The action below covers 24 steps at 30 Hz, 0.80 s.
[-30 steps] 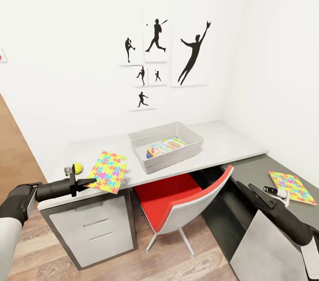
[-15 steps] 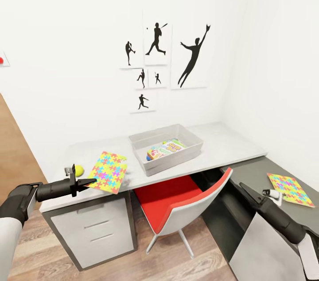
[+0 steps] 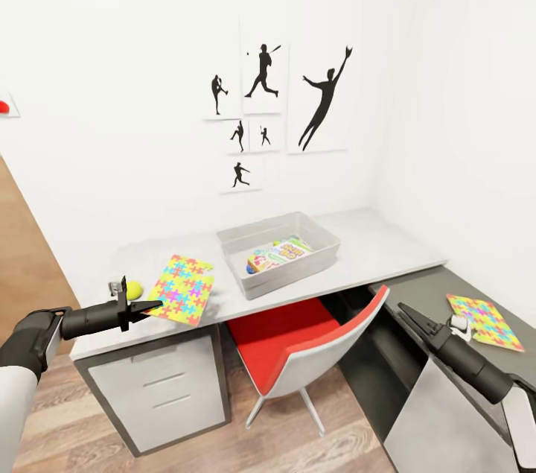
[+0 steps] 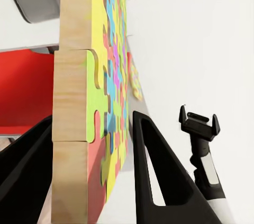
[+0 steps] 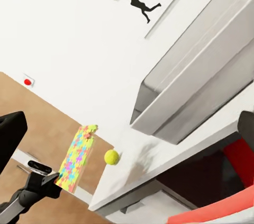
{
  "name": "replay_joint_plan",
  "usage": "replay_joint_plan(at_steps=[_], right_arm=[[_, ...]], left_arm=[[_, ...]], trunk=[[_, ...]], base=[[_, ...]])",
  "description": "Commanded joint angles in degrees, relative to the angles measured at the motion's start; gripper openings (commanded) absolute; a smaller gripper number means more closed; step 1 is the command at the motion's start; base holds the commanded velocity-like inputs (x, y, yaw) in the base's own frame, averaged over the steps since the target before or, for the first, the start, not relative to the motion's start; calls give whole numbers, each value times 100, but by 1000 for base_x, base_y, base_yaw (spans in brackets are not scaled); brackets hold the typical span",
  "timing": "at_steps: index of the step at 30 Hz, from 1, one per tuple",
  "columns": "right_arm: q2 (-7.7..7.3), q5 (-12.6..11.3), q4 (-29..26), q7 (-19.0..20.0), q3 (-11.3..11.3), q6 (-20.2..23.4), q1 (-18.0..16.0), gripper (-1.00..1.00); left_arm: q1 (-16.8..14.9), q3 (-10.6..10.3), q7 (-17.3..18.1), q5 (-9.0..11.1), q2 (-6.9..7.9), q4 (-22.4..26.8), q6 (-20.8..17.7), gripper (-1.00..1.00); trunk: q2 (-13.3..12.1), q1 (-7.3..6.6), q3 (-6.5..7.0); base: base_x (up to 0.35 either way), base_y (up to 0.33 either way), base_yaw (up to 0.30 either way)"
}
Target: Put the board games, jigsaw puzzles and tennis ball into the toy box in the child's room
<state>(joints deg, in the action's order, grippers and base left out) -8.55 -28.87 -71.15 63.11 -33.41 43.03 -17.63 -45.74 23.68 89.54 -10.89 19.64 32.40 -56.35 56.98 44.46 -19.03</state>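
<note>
My left gripper (image 3: pixel 143 307) is shut on the corner of a multicoloured jigsaw puzzle (image 3: pixel 182 289), held tilted above the table's (image 3: pixel 372 249) front left end. The left wrist view shows the puzzle's edge (image 4: pixel 95 102) between both fingers. The tennis ball (image 3: pixel 134 290) rests on the table just behind that gripper. The light-grey toy box (image 3: pixel 321 243) stands mid-table with board games (image 3: pixel 277 255) inside. A second jigsaw puzzle (image 3: pixel 484 322) lies on the table's dark right wing. My right gripper (image 3: pixel 406 313) hovers open left of it, near the chair's back. The bed is out of view.
A red and white chair (image 3: pixel 298 343) is pushed under the table below the toy box. White drawers (image 3: pixel 160 391) fill the table's left end. The small thing by the ball is my left wrist camera. The white gadget (image 3: pixel 458 325) beside the right puzzle is my right wrist camera.
The whole view has shifted slightly, so the camera moved. My right arm has stayed in about the same spot. The left gripper still holds the puzzle in the same spot.
</note>
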Motion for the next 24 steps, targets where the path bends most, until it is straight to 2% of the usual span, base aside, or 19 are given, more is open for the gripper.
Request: replay_joint_plan(at_steps=[1, 14, 24], right_arm=[[1, -26, -77, 3, -5, 45, -4, 100], [2, -40, -258, -18, -13, 83, -4, 100], [10, -40, -259, -18, -1, 52, -4, 100]], left_arm=[[-5, 22, 46, -62, -4, 3, -60, -100], [-5, 22, 46, -62, 4, 3, -60, -100], [-5, 22, 46, -62, 5, 3, -60, -100]], trunk=[[-37, -23, 11], [-558, -308, 245], [-959, -528, 424]], base=[[-93, 0, 0], [-176, 0, 0], [-21, 0, 0]])
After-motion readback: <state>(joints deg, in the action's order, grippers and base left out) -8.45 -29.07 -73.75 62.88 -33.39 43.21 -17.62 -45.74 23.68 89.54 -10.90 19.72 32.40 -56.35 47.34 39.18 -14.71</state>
